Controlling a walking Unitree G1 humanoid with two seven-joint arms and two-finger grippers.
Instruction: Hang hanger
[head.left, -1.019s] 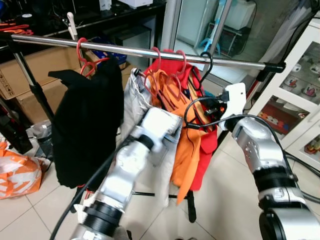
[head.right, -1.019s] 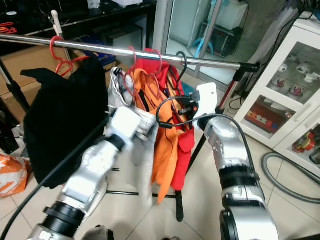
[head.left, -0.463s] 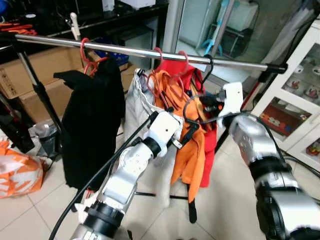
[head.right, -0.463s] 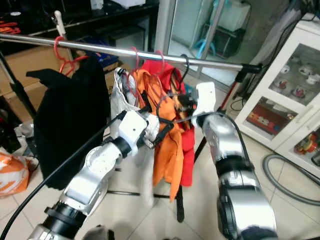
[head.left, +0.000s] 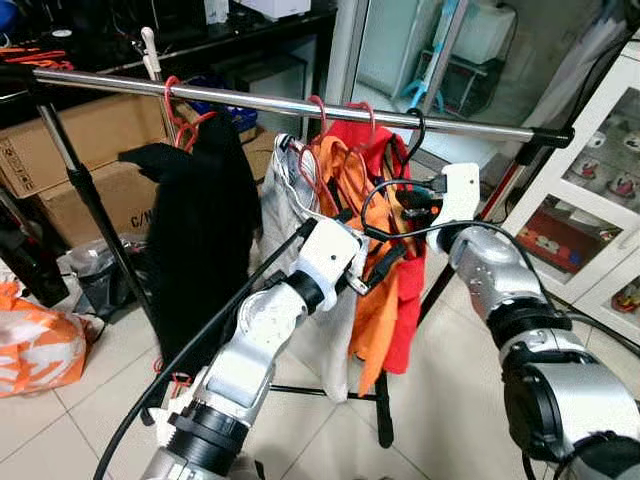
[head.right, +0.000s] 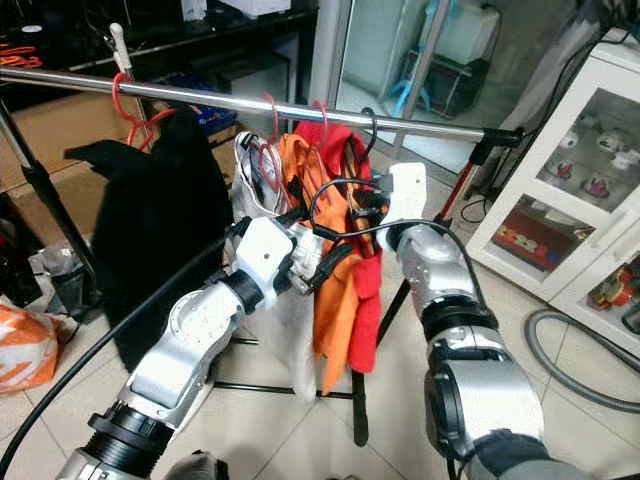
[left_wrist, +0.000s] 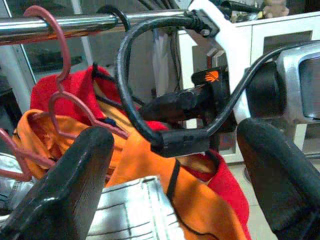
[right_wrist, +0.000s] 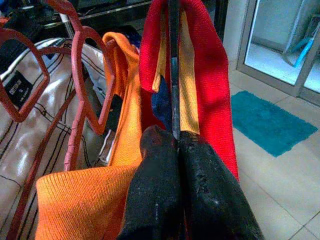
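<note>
A silver rail (head.left: 260, 100) carries several garments on red hangers: black (head.left: 200, 240), white (head.left: 325, 340) and orange (head.left: 375, 310). At the right end of the row, a red garment (head.left: 408, 300) hangs on a black hanger whose hook (head.left: 416, 118) sits over the rail. My right gripper (head.left: 398, 208) is just below the rail. In the right wrist view it (right_wrist: 170, 137) is shut on the thin black hanger bar (right_wrist: 173, 90) inside the red cloth. My left gripper (head.left: 378, 268) is held up in front of the orange garment, fingers (left_wrist: 65, 195) spread open and holding nothing.
Cardboard boxes (head.left: 60, 150) and an orange-and-white bag (head.left: 40, 350) lie on the floor to the left of the rack. A white glass-door cabinet (head.left: 600, 200) stands to the right. The rack's dark foot (head.left: 385, 420) reaches forward on the tiled floor.
My left arm has risen and its gripper now sits by the orange garment. The white garment has stopped swinging. My right gripper keeps its hold near the rail.
</note>
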